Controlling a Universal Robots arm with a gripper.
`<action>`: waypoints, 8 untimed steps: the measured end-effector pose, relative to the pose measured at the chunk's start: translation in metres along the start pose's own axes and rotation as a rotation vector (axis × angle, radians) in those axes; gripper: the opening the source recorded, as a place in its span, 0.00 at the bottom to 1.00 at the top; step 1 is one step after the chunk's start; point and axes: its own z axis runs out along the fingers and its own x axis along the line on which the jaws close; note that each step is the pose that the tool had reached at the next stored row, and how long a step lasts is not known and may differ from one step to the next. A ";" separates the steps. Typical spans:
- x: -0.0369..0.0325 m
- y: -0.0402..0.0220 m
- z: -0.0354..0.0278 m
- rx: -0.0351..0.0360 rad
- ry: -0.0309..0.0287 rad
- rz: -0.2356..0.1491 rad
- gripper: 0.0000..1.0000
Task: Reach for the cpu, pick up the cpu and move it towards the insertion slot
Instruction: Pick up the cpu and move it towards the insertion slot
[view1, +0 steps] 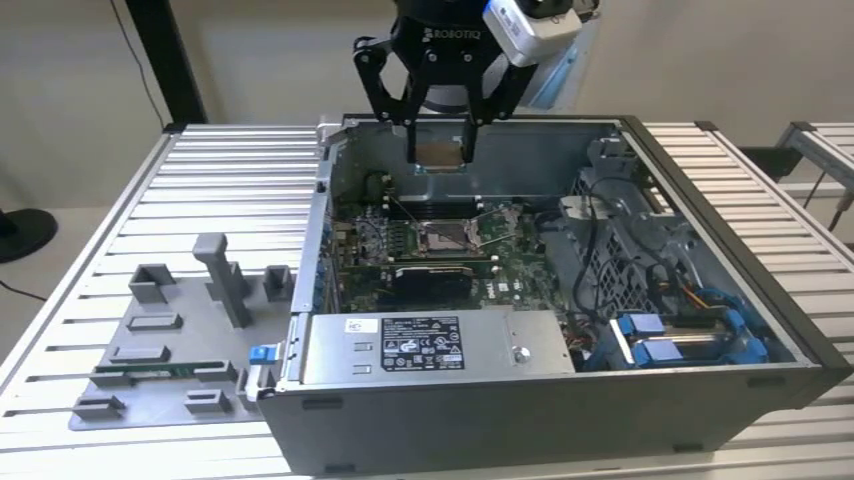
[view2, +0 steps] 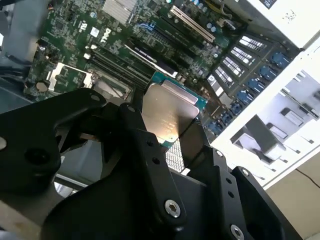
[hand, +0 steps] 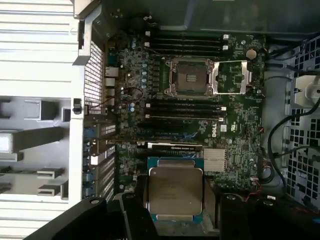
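Note:
My gripper (view1: 442, 152) hangs over the far wall of the open computer case (view1: 561, 400), shut on the cpu (view1: 442, 153), a flat square chip with a silvery top and teal rim. Both wrist views show the cpu (view2: 169, 114) (hand: 175, 190) held by its edges between the black fingers (view2: 145, 150). The insertion slot (view1: 443, 236), a shiny metal frame with a dark centre, lies on the green motherboard below and nearer than the gripper. In the first wrist view the insertion slot (hand: 190, 76) has its metal lid (hand: 233, 76) flipped open beside it.
Grey fixture blocks (view1: 220, 280) and a green memory stick (view1: 154, 372) sit on the slatted table at the exterior view's left of the case. A power supply (view1: 427, 345), cables (view1: 601, 250) and blue drive brackets (view1: 667, 340) fill the case's near and right parts.

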 end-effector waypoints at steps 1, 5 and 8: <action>-0.0037 0.0001 0.0000 0.0000 0.0000 0.000 0.00; -0.0185 0.0009 0.0000 0.0001 0.0000 0.001 0.00; -0.0302 0.0014 0.0000 0.0000 0.0000 0.001 0.00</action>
